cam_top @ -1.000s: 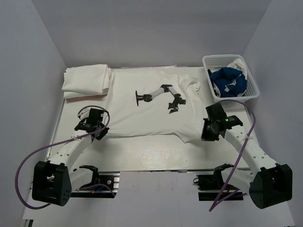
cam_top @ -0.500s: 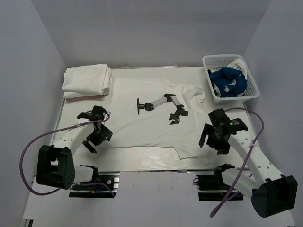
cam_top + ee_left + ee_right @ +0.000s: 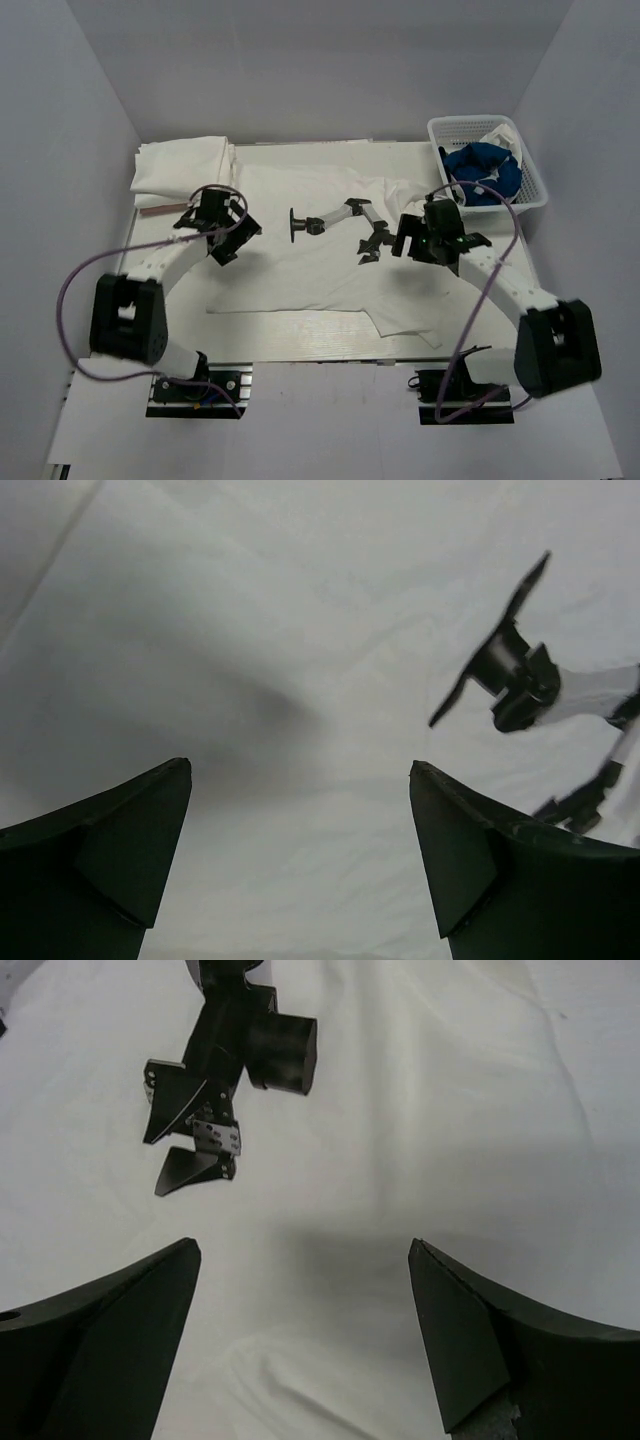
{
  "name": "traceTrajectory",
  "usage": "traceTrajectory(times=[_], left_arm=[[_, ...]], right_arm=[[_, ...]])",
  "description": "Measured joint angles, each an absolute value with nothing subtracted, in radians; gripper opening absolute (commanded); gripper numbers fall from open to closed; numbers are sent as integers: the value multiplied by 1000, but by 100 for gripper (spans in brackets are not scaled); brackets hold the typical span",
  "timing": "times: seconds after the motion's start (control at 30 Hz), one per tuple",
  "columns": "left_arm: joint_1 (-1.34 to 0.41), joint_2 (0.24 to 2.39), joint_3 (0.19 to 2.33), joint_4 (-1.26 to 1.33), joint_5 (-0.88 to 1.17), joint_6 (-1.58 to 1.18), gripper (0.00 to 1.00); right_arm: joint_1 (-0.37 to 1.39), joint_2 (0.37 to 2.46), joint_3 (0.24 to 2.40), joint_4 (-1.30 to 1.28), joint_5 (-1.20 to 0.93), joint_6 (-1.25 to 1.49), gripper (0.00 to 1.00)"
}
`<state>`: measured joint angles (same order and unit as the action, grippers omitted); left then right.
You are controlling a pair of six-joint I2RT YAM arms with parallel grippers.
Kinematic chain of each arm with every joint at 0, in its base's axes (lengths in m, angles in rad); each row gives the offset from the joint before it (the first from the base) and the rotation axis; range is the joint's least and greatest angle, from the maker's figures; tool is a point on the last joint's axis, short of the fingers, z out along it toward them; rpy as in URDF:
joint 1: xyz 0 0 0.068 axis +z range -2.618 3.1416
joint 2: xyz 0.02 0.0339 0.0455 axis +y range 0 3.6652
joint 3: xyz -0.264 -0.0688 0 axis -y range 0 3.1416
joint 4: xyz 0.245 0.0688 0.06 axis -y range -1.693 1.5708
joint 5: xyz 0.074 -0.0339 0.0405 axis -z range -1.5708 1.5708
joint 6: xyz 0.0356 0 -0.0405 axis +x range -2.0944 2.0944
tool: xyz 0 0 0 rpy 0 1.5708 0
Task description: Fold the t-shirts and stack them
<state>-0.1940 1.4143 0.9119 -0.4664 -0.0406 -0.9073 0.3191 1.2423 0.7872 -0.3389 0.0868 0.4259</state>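
- Two grippers, the left gripper [image 3: 233,238] and the right gripper [image 3: 412,240], are pictured with fingers spread wide and nothing held, poised over a white short-sleeved cloth t-shirt [image 3: 300,272] spread across the middle of the frame.
- The garment's long axis is judged to run left to right. A straight edge is shown at the left and rumpled sleeves at the right.
- The left gripper is placed over the left part of the cloth and the right gripper over the right part, so each end is nearer to its own arm. A black-and-grey robot-arm print [image 3: 340,218] is seen between them.
- In both wrist views the fabric is seen directly beneath the open jaws, with the print off to the upper right for the left arm and to the upper left for the right.
- The cloth is shown as thin, matte and limp, with shallow wrinkles and a bunched part at the upper right.
- A stack of folded white shirts [image 3: 182,168] is seen at upper left. A royal blue shirt [image 3: 482,172] is held in a white plastic lattice basket [image 3: 441,126] at upper right.
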Motion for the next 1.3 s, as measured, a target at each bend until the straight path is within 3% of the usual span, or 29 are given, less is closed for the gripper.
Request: traceTrajectory(times=[0.13,0.27,0.67,0.83,1.03,1.13,1.3], left_arm=[[-196,1686,995,-430,-6,-887,100],[-195,1710,1014,-411,13,-879,100],[-192,1459,777,-585,-42,-920,100],[-193,1375,755,-737,-96,-928,100],[-192,1328,864,-661,-124,-837,100],[-193,1381,978,-579,-117,-767,100],[-194,1592,1200,-514,-73,-677,100]], right_arm=[[323,1456,818,-232,57,397,90],[323,1530,801,-213,37,390,90],[326,1268,584,-313,-116,440,90],[348,1176,603,-526,-154,437,90],[341,1250,939,-522,-15,312,90],[320,1406,1172,-464,29,257,90],[274,1880,1763,-513,-47,-50,90]])
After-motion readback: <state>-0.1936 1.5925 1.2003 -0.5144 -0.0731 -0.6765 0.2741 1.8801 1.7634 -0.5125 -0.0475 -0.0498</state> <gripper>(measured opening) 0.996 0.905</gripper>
